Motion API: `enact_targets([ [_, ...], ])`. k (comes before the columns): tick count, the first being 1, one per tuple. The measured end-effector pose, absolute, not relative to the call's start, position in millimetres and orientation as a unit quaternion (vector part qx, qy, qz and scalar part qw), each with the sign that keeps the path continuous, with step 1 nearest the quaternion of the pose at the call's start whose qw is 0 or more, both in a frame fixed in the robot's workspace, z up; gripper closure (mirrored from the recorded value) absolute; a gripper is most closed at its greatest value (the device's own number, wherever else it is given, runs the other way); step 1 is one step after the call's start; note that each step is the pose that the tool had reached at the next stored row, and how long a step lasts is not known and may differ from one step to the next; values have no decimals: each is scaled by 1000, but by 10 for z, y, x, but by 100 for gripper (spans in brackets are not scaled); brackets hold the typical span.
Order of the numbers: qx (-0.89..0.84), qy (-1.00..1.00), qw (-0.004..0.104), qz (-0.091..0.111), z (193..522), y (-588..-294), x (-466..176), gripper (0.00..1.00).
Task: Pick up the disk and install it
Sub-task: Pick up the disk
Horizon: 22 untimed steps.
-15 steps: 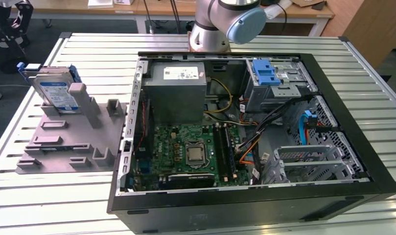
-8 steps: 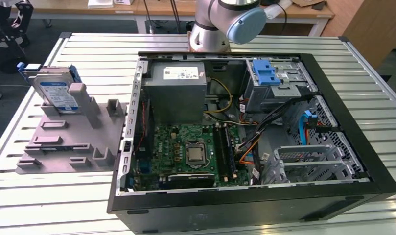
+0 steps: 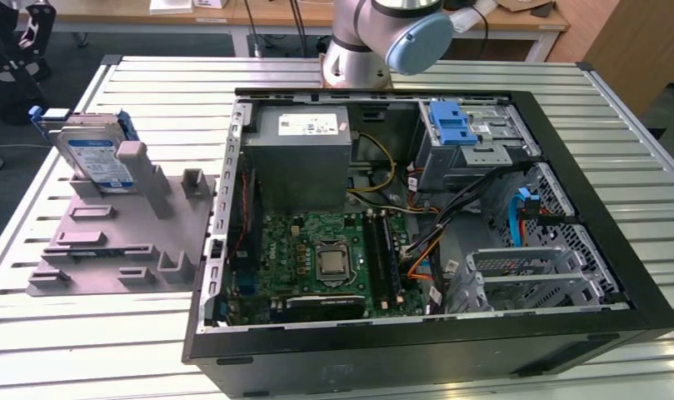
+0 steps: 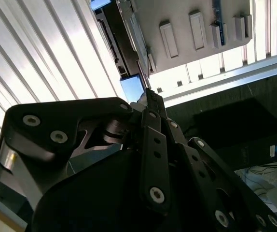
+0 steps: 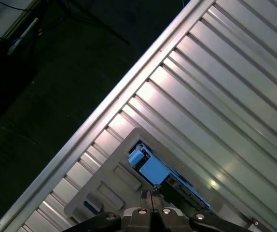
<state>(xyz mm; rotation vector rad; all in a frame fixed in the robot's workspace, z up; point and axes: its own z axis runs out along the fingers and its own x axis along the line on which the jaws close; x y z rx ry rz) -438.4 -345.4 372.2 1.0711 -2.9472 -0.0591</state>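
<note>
**Disk upright in its holder; gripper clenched on nothing.**
In the exterior view the disk (image 3: 97, 158) stands on edge at the 11 o'clock corner of a grey holder (image 3: 114, 242). The holder lies on the slatted worktop (image 3: 170, 83), at 9 o'clock from the open computer case (image 3: 603, 175). In the first wrist view the gripper (image 5: 152, 195) points at the holder with its 2 fingers pressed together, near the disk's blue carrier edge (image 5: 150, 166).

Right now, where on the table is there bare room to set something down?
Bare table: between the grey holder and the near edge, and along the exterior view's right of the computer case. Crowded: the holder bearing the upright disk, and the case interior.
</note>
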Motion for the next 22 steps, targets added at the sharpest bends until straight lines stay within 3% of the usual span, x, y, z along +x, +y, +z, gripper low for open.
enact_targets([
  [16, 413, -910, 4, -19, 3721, -3454, -4383, 89],
  [22, 431, -902, -7, -35, 3716, -3453, -4383, 89],
])
